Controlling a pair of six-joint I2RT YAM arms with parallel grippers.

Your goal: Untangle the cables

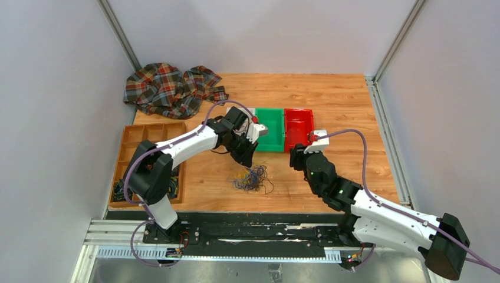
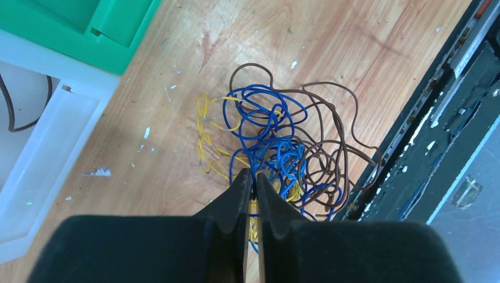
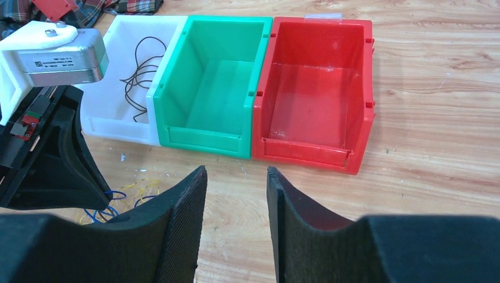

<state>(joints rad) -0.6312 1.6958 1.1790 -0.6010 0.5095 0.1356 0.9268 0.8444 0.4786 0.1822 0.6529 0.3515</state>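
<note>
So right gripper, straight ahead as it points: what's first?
Probably the green plastic bin, its front wall near the seam with the red plastic bin; only wooden tabletop lies before the right gripper. Depth unclear.

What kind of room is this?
Probably a robot lab test booth: two arms fixed at the edge of a wooden table, plain white walls close around it, and sorting bins near tangled wires.

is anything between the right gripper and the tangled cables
Nothing visible. Only bare table lies between the open right gripper and the cables. The left gripper is closed on strands near the tangle's middle, away from the right gripper's path.
</note>
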